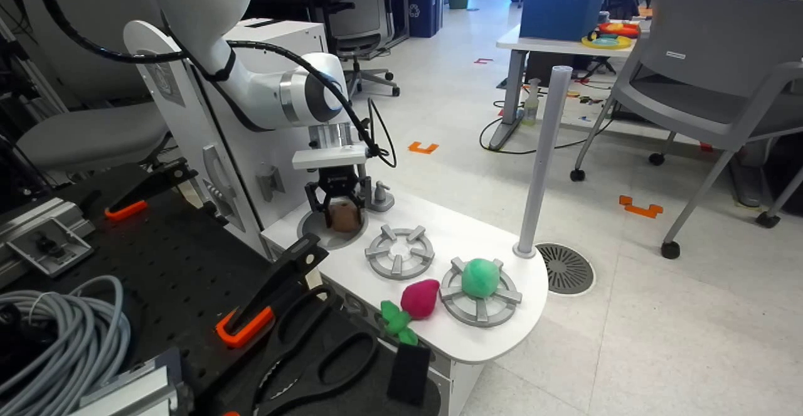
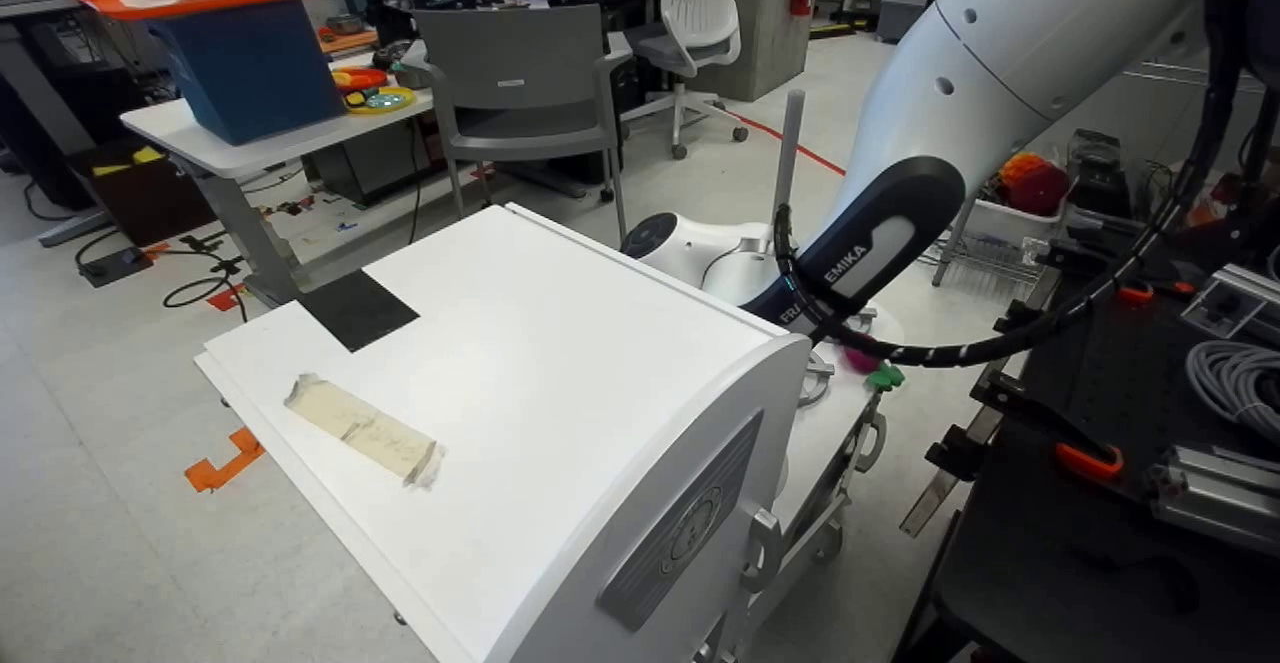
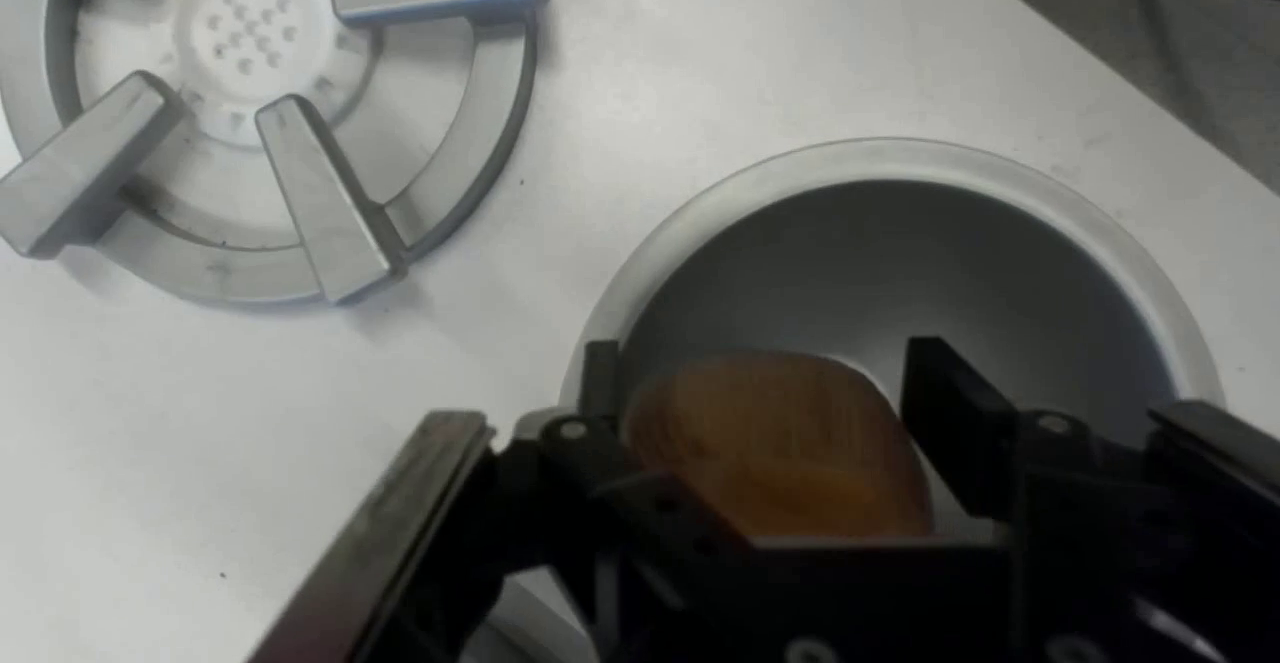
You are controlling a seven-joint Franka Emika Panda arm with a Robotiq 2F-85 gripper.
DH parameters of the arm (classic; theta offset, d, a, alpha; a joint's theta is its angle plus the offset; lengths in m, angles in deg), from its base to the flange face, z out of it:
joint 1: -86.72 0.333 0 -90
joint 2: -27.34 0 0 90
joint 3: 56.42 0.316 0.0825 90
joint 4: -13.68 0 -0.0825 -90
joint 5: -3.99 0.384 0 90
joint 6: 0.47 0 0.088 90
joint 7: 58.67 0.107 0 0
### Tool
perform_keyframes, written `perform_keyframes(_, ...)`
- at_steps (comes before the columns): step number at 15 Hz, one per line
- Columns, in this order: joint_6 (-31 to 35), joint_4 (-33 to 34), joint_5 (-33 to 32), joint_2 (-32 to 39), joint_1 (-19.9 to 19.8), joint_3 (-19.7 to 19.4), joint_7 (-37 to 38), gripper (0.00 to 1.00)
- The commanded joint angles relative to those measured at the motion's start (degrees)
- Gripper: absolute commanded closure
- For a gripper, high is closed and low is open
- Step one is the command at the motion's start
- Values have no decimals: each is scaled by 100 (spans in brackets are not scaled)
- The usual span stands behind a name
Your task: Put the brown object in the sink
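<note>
The brown object (image 1: 346,216) is roundish and sits between my gripper's fingers at the sink. My gripper (image 1: 345,220) points down over the round grey sink (image 1: 312,235), beside a grey tap (image 1: 380,197). In the wrist view the brown object (image 3: 780,443) lies between the two black fingers of the gripper (image 3: 765,379). The left finger is very close to it and a thin gap shows along the right finger. The sink (image 3: 950,263) opens below. I cannot tell whether the fingers press on the object or whether it rests on the basin. The exterior view beside the cabinet hides gripper, object and sink.
Two grey burners (image 1: 399,253) stand beside the sink; a green ball (image 1: 481,278) lies on the farther one. A pink toy with green leaves (image 1: 420,298) lies near the counter edge. A grey post (image 1: 544,159) and a white cabinet (image 2: 560,323) rise from the counter.
</note>
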Motion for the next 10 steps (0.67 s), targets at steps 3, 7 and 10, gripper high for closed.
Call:
perform_keyframes(3, 8, -115, 69, -69, -141, 110, -169, 0)
perform_keyframes(7, 131, -923, 108, -684, -331, 181, -190, 0)
perform_keyframes(10, 10, -1823, 164, -1438, -626, 162, -137, 0)
